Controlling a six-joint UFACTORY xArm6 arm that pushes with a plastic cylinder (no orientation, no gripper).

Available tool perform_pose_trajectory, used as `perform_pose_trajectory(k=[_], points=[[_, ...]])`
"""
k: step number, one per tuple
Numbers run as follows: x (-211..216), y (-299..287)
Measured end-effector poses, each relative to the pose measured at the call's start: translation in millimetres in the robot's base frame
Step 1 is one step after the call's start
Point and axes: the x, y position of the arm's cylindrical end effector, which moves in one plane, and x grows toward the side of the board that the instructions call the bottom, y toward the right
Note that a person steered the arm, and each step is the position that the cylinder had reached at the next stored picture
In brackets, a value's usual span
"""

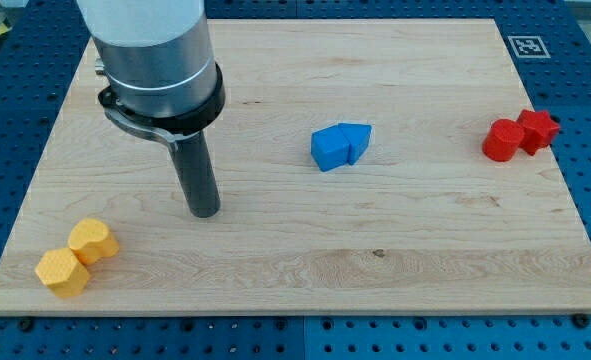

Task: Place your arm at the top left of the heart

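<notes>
Wooden board [275, 260], my tip [206, 212] left of centre, two blue blocks [339, 146] touching mid-board, well apart from the tip

Board: pale wooden board [395, 250], grain running left to right.
Surround: blue perforated surface [590, 150] on all sides.
Light: even, soft.

You get no readable words or numbers here; only a black-and-white square marker [527, 46] sits just outside the board's [375, 250] top-right corner.
</notes>
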Motion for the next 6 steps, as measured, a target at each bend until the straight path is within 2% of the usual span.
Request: perform_pose_trajectory(k=[2, 3, 4, 5, 6], points=[[0.0, 22.0], [-16.2, -30.4], [-40.5, -108.1], [-31.8, -177.3], [-6.0, -205.2]])
